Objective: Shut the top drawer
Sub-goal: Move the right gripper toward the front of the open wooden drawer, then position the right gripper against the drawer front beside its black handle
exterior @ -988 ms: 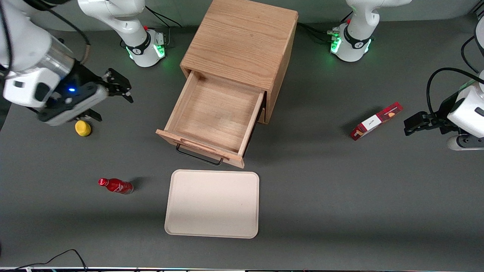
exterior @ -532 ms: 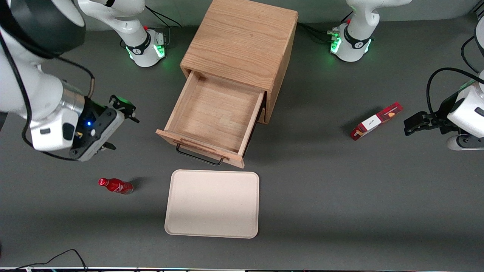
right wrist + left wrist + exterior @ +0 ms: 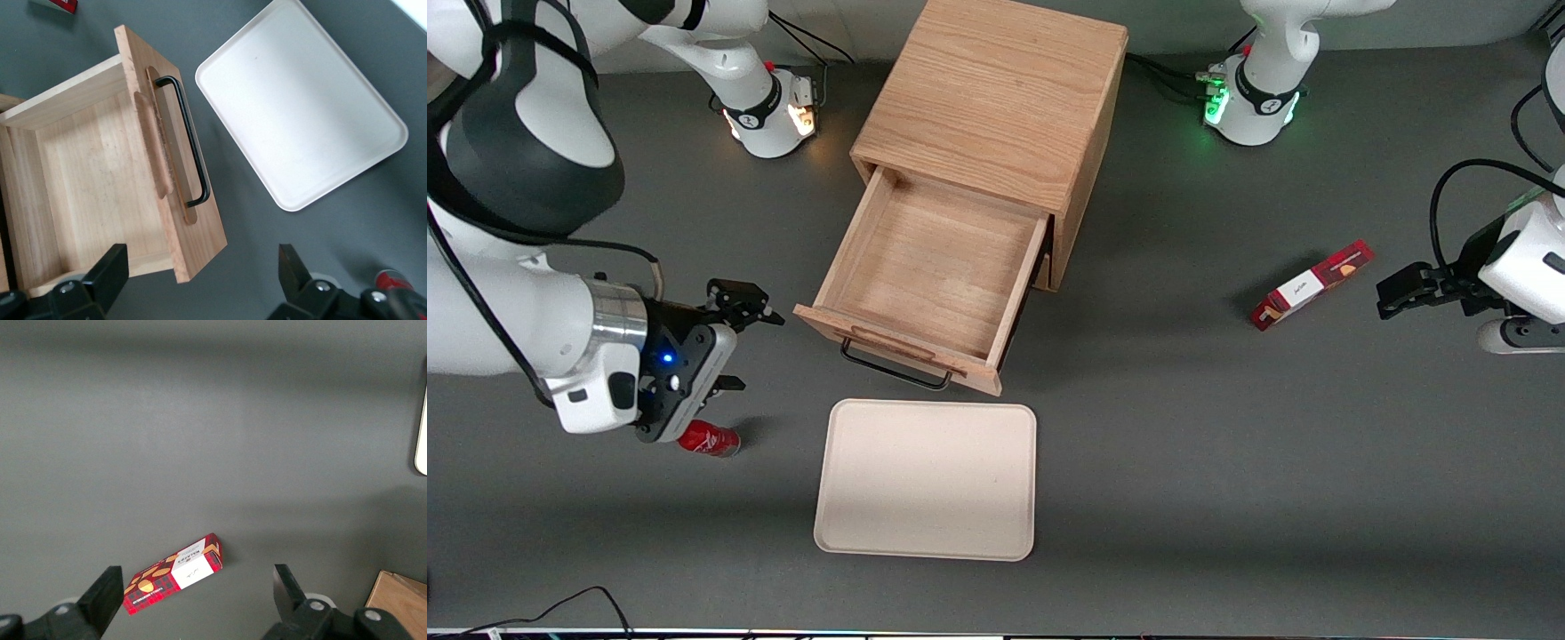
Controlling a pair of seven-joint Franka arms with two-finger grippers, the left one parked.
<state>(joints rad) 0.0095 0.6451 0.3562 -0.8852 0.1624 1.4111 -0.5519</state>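
The top drawer stands pulled far out of the light oak cabinet, empty, with its black wire handle facing the front camera. My gripper is open and empty. It hovers just off the drawer front's corner on the working arm's side, apart from the wood. In the right wrist view the drawer front and its handle show, and the front's corner lies between the spread fingers of the gripper. The lower drawer is hidden under the top one.
A cream tray lies on the table in front of the drawer, also in the right wrist view. A red bottle lies under my wrist. A red box lies toward the parked arm's end.
My gripper has moved nearer to the front camera and toward the drawer front, still open. The arm now hides the yellow fruit. The working arm's base light went from green to amber.
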